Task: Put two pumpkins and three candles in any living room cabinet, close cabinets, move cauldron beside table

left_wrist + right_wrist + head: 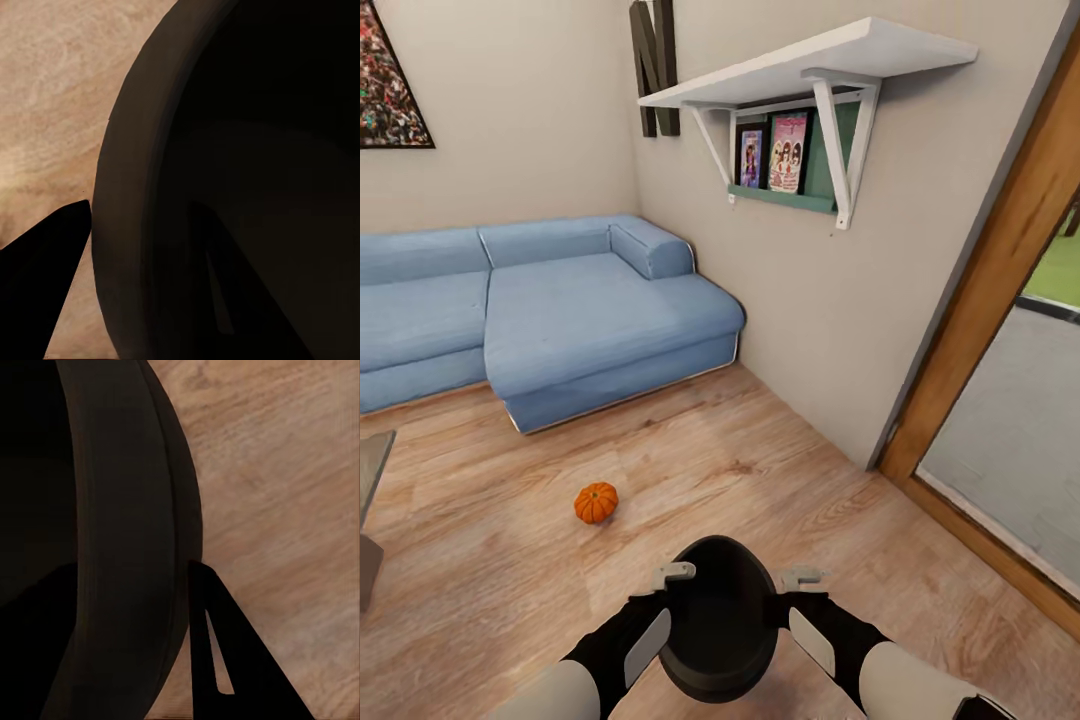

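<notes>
The black cauldron (720,620) sits low in the head view, right in front of my trunk, gripped from both sides. My left gripper (663,598) is shut on its left rim; in the left wrist view one finger (45,292) is outside the wall and the other inside. My right gripper (802,600) is shut on the right rim, with one finger (225,660) outside the cauldron (120,547). A small orange pumpkin (596,502) lies on the wooden floor, ahead and to the left of the cauldron. A corner of the table (370,470) shows at the left edge.
A blue corner sofa (560,310) fills the far left against the wall. A white wall shelf (800,70) with books hangs above on the right wall. A wooden door frame (980,300) and glass door stand to the right. Bare floor lies between me and the sofa.
</notes>
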`<state>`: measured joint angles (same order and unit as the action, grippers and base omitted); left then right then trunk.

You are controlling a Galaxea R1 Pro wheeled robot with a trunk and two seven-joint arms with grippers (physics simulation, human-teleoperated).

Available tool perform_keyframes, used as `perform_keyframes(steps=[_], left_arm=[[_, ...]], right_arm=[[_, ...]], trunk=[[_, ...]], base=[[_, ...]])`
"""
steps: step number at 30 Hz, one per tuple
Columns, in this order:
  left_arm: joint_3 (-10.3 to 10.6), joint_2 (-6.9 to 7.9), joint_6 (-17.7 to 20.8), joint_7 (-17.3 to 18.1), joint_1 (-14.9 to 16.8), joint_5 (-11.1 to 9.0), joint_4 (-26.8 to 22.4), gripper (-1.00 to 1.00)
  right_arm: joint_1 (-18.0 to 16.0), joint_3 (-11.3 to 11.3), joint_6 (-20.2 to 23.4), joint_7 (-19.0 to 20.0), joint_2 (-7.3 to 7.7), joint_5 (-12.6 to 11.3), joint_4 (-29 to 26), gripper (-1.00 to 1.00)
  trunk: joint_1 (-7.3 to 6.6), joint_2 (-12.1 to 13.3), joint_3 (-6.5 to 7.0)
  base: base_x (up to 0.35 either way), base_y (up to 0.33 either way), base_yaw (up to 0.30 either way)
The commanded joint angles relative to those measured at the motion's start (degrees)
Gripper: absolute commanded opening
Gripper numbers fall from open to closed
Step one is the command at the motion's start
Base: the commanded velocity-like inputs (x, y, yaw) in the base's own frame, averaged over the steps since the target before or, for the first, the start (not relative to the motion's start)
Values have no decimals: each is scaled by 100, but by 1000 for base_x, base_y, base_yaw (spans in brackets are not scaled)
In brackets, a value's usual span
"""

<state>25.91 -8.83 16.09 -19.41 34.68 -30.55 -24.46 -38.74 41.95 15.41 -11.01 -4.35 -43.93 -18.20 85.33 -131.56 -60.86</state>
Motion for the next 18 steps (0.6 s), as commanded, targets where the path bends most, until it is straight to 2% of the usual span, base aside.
perform_keyframes(steps=[1,14,18], left_arm=[[62,-33,-9,-46,8,-171,-14,-100],[63,-40,-9,-46,7,-171,-12,-100],[63,-40,-9,-46,8,-171,-14,-100]], right_arm=[[-2,85,6,-23,-13,-160,-70,-100],[-2,81,-4,-27,-8,-160,-73,-100],[-2,94,-123,-16,-27,-151,-78,-100]], trunk=[[-4,-3,-5],[-4,-3,-5],[-4,-3,-5]], base=[[-252,0,262],[-316,0,267],[-338,0,106]])
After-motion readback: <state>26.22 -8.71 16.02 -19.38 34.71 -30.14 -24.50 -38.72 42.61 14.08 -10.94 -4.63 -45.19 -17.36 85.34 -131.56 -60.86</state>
